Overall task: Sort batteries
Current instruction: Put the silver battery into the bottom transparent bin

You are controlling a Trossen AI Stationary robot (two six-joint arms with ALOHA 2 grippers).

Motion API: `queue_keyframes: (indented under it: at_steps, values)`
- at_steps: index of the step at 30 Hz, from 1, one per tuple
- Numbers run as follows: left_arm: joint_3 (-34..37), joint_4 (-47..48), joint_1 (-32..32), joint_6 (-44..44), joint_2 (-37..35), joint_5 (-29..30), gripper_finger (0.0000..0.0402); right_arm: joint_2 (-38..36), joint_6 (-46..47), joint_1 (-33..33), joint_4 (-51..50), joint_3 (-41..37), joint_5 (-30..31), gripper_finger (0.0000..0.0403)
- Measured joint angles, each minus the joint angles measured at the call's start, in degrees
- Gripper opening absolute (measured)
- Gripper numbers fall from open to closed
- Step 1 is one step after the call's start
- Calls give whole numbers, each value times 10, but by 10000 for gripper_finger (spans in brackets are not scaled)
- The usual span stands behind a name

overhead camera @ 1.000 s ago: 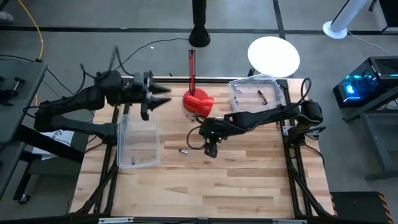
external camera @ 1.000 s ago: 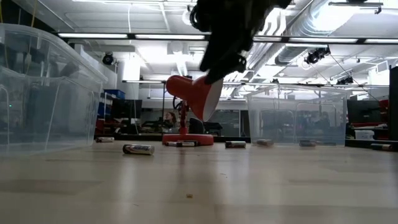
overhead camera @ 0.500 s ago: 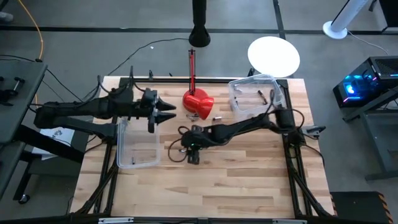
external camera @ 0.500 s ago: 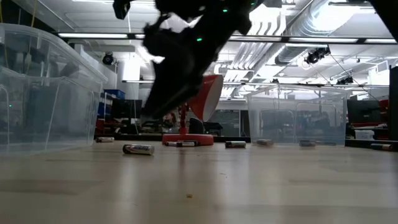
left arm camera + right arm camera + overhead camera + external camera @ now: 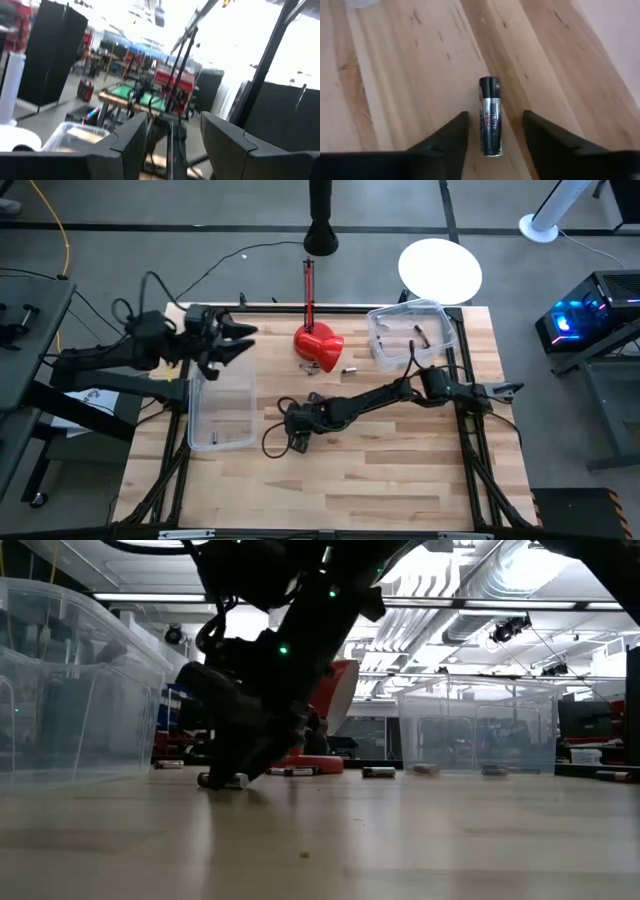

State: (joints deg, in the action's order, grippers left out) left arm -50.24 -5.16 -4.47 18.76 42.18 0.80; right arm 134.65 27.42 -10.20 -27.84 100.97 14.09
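While the right tool (image 5: 292, 430) reaches low over the middle of the wooden counter (image 5: 380, 470), its two dark fingers (image 5: 447, 137) stand spread on either side of a silver and black battery (image 5: 489, 116) that lies flat on the boards, not pinched by them. Other batteries (image 5: 378, 771) lie farther back on the counter near the red lamp (image 5: 318, 345), and a few sit in the clear bin (image 5: 412, 332) at the far right. The left tool (image 5: 232, 343) hangs with fingers spread above the far end of the other clear bin (image 5: 222, 410).

Red scoop-like object (image 5: 318, 345), clear bins (image 5: 222, 408)
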Motion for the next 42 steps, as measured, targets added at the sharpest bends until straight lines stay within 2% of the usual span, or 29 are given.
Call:
queue_keyframes:
  at_steps: [1,4,5,7,13,15,17,19,22,26,30,34,37,39,41,42]
  values:
    - [0,-8,0,0,-6,2,177,-1,3,0,-2,0,1,155]
    - [0,-50,0,-9,-22,3,177,-11,3,4,-23,13,-5,50]
    - [0,-68,0,-14,-28,3,177,-14,-11,7,-30,25,-12,30]
    - [0,-91,0,-29,-38,3,177,-21,-36,14,-23,68,-7,28]
    - [0,-99,0,-69,-60,20,177,-44,-131,45,-24,230,68,21]
    - [0,-93,0,-70,-65,29,177,-41,-144,57,-1,253,58,21]
    - [0,-92,0,-76,-66,36,177,-40,-157,67,33,257,7,21]
    - [0,-89,0,-84,-65,45,177,-40,-154,74,57,255,-52,30]
    - [0,-86,0,-86,-65,59,177,-23,-107,83,77,248,-114,70]
    - [0,-69,0,-99,-65,86,177,0,-68,84,89,246,-122,142]
    - [0,-62,0,-109,-65,116,177,-5,-83,92,107,253,-126,201]
    - [0,-62,0,-143,-65,135,177,-10,-127,107,68,291,-137,226]
    - [0,-62,0,-146,-61,209,177,-26,-167,118,-9,340,-136,230]
    - [-18,7,-6,-110,-45,307,177,-65,-197,123,-32,324,-121,230]
    - [-62,172,-30,-61,-15,372,177,-102,-217,127,-62,306,-90,230]
    - [-89,255,-49,-38,7,381,177,-118,-223,129,-84,303,-71,230]
